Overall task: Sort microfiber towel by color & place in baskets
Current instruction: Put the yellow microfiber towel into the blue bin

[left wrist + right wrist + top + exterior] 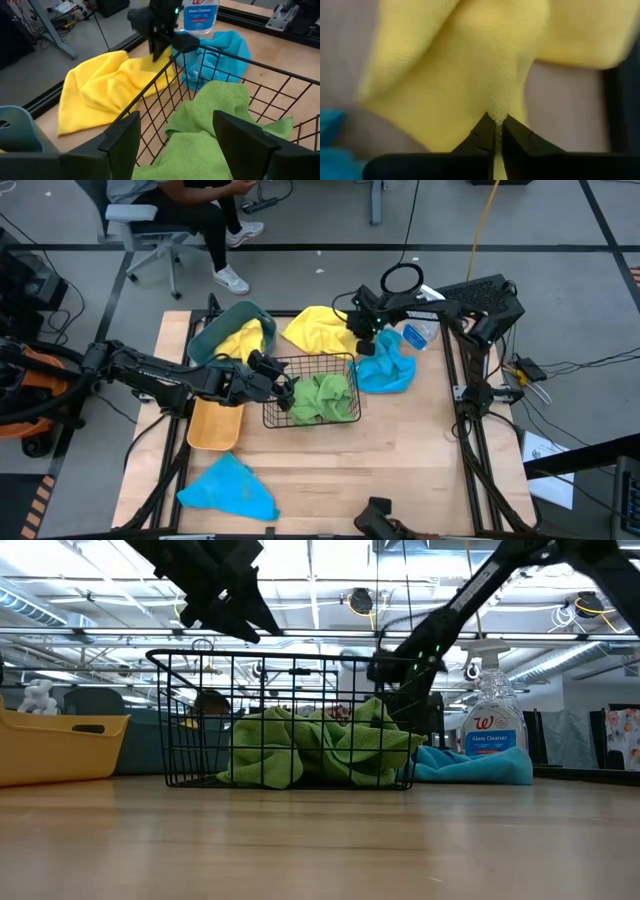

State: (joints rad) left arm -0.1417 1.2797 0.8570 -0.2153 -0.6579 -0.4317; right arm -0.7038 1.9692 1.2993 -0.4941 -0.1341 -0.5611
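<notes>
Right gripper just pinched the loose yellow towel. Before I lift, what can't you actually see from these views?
- How much yellow towel the right gripper holds: its wrist view shows only the fingertips, blurred.
- Bottom of the teal tub: covered by a second yellow cloth in the high view.
- Inside the orange bin: its wall hides it in the low view.
- Blue towel by the spray bottle: partly behind the wire basket.

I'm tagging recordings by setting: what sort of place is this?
Probably a robotics lab or workshop in an open industrial hall. The low view shows a high ceiling with exposed beams and strip lights; the high view shows cables across a grey floor, and a seated person on an office chair beside the wooden table.
</notes>
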